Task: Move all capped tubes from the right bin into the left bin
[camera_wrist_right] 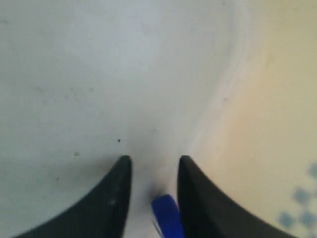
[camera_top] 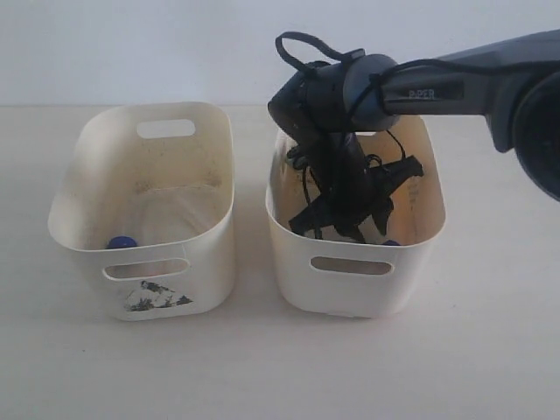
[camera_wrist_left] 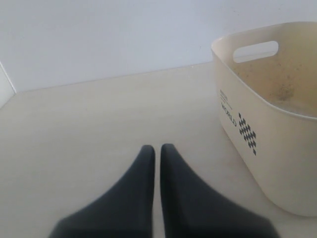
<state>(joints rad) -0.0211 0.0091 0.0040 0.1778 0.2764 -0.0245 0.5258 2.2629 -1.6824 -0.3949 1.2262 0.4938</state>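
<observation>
My right gripper reaches down inside the plain-fronted right bin. In the right wrist view this gripper is open just above the bin floor. A blue-capped tube lies on the bin floor beyond its fingers, partly hidden behind the right one. A bit of blue cap shows beside the gripper in the exterior view. The left bin, with the torn dark sticker, holds one blue-capped tube. My left gripper is shut on nothing, well above the table beside the left bin.
The two bins stand side by side on a pale table with a narrow gap between them. The right arm and its cables hang over the right bin, hiding most of its inside. A white wall lies behind.
</observation>
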